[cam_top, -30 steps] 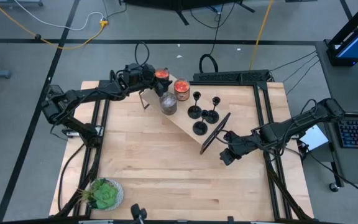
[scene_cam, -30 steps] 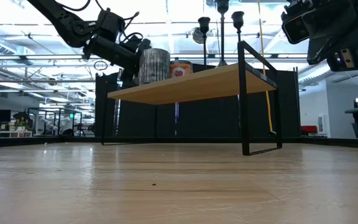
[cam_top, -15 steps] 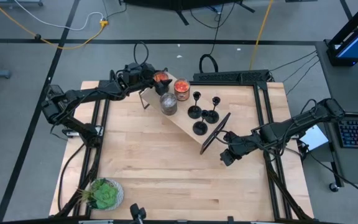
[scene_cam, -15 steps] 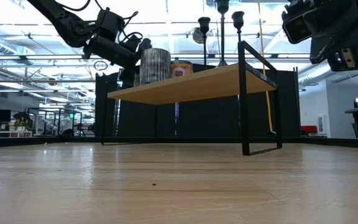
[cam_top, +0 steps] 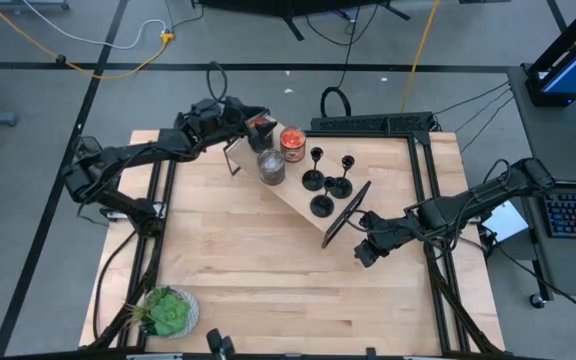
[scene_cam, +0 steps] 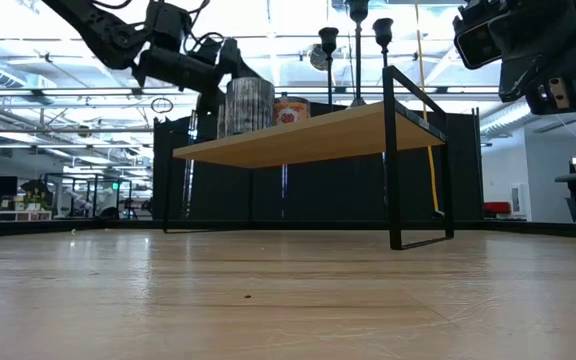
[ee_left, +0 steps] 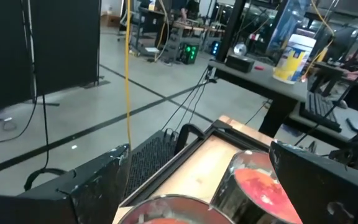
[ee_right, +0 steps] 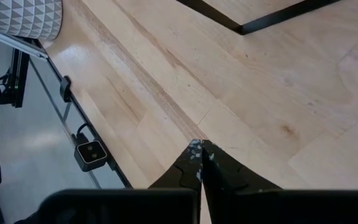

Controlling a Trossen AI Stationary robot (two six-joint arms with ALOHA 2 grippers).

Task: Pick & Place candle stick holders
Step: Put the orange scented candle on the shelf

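The left gripper [cam_top: 258, 124] hangs with its jaws spread wide and released above an orange-topped jar [ee_left: 258, 186] at the far end of a small raised shelf [cam_top: 293, 195], grasping nothing. Beside that jar stand a second orange-topped jar [cam_top: 292, 143] and a grey jar [cam_top: 271, 166]. The three candle stick holders [cam_top: 326, 184] stand clustered on the shelf's other half. The right gripper [ee_right: 201, 157], jaws clenched and empty, hovers over the desk [cam_top: 268, 280] near the shelf's black end frame.
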